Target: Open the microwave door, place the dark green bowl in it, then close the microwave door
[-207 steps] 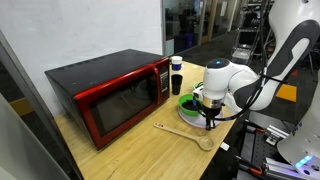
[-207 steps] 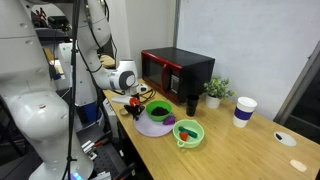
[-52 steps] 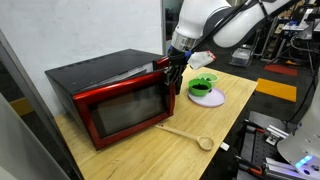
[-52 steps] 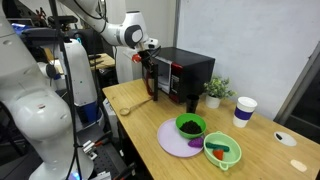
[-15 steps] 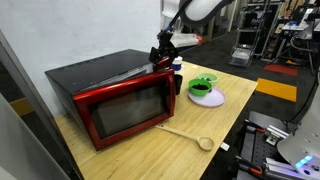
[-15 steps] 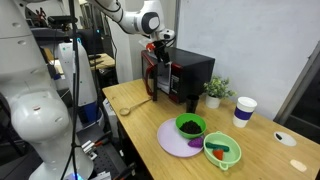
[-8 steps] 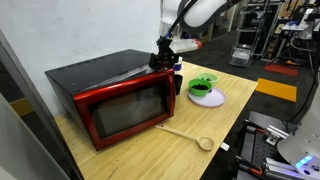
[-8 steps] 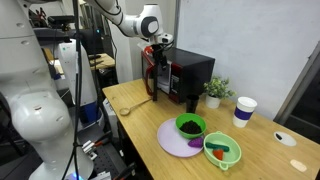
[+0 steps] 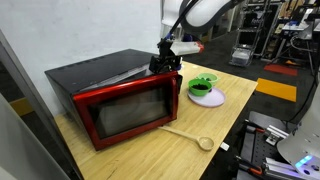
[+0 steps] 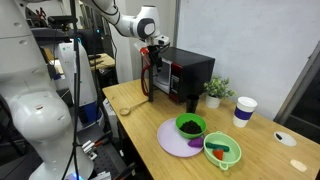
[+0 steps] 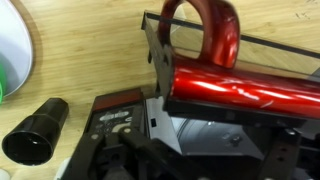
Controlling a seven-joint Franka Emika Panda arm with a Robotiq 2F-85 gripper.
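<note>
- The microwave door (image 9: 125, 112) is my job at this moment. My pincer (image 9: 164, 63) hangs at its upper corner on the control-strip side, just right of centre in the upper half of the frame. The jaws are spread wide and grasp nothing.
- In the wrist view the door's glossy red top rail (image 11: 240, 92) runs across the middle of the frame, above my dark fingers (image 11: 287, 155) at the bottom edge. A pale strip beneath the rail suggests the door is a crack open, though I cannot be sure.
- I judge I am set here so that one finger can catch the free edge and swing it. That needs no clamping.
- The microwave (image 9: 95, 72) fills the left of the frame on the wooden counter (image 9: 140, 152).
- A wooden spoon (image 9: 185, 133) lies low and right of centre, in front of the door. It may sit in the door's sweep.
- The dark green bowl (image 10: 190, 126) rests on a lavender plate (image 10: 165, 142) right of centre, beside the microwave, waiting its turn.
</note>
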